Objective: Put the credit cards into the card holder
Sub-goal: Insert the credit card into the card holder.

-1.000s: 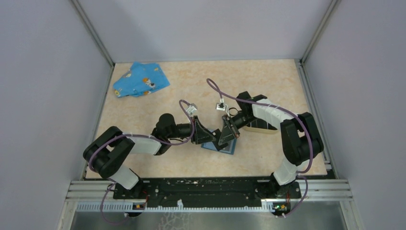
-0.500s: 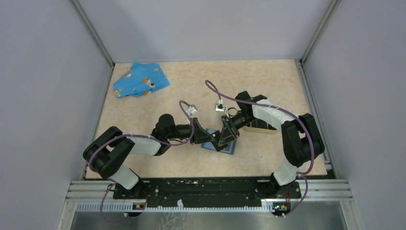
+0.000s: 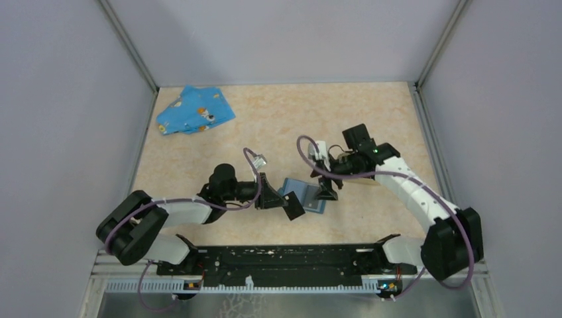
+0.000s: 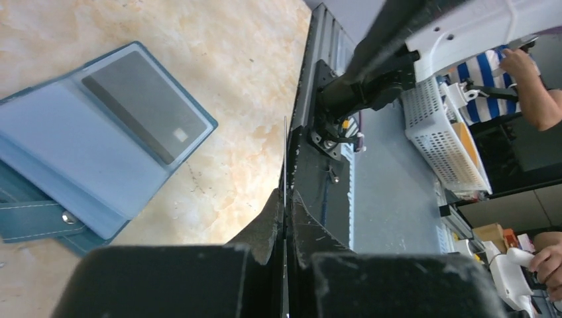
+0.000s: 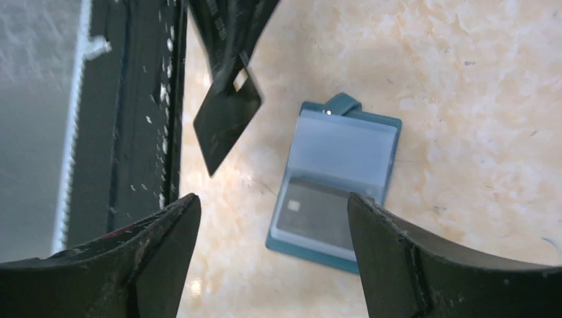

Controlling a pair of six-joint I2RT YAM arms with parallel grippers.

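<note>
From above, the left gripper [image 3: 283, 199] is clamped on a dark card [image 3: 294, 207], holding it just off the near-left corner of the blue case [image 3: 307, 197], which lies open on the table [image 3: 278, 119]. The right gripper [image 3: 327, 193] hangs over the case's right edge with its jaws apart and nothing in them. A tan sliver [image 3: 363, 181] just beside the right arm may be the card holder, but it is too hidden to be sure. A blue cloth [image 3: 195, 111] lies well apart at the far left corner.

On the left wrist camera, the fingers [image 4: 265, 225] are pressed together on the dark card [image 4: 285, 152], seen edge-on as a thin line. The open blue case [image 4: 79, 152] lies to the left with a grey card [image 4: 146, 109] in its pocket.

On the right wrist camera, both fingers [image 5: 391, 252] stand wide apart. Between them, down on the table, is the open case [image 5: 344, 149], with the grey card [image 5: 318, 215] in its lower pocket. The dark card [image 5: 225, 126] dangles tilted beside the case, not touching it.
</note>
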